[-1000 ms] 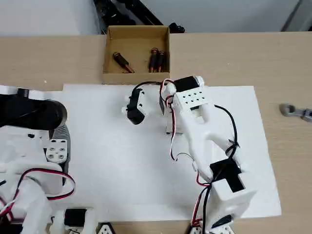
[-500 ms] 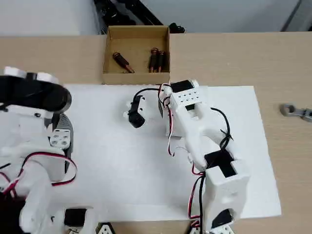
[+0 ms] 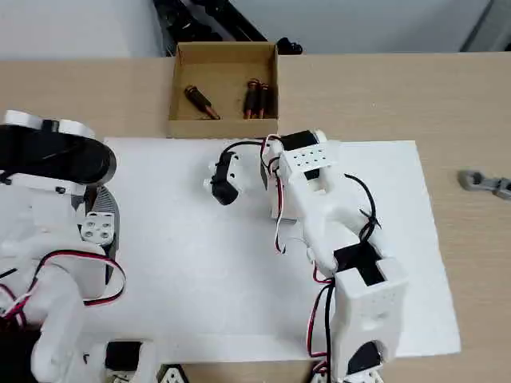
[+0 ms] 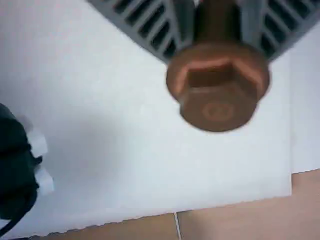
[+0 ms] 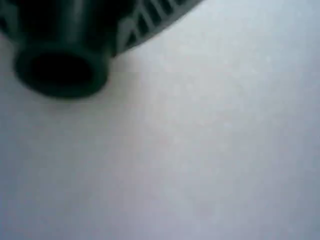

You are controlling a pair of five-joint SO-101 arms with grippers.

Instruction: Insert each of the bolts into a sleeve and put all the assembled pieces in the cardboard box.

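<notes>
The bolt (image 4: 217, 85), copper-coloured with a six-sided flanged head, is clamped by its shank in the left gripper (image 4: 215, 20). Its ribbed grey fingers (image 4: 145, 25) are closed on either side of the shank, and the head points away from them. Beneath it lies the white sheet (image 4: 100, 125), whose edge and corner give way to bare table (image 4: 240, 225).

The sleeve (image 5: 62, 67), a black tube, is gripped in the right gripper (image 5: 75, 20) with its open mouth clear of the fingers. It hangs above the same white sheet.

The cardboard box (image 3: 182, 124) sits open at the far edge of the table, left of the middle, just touching the far edge of the sheet. Three assembled pieces lie in it: one (image 3: 200, 101) slanted toward its left side, and two (image 3: 259, 99) side by side against its right wall.

In the high view the left gripper (image 3: 101, 214) is over the left edge of the sheet, on the left arm (image 3: 48, 263), which rises from the table's near left corner. The right arm (image 3: 351, 255) runs from the near edge across the sheet and ends close in front of the box, its gripper hidden under the arm's own body. A small black unit (image 3: 223, 179) on a cable hangs at its left.

A metal tool (image 3: 479, 182) lies on bare wood at the table's right edge, well apart from the sheet.
</notes>
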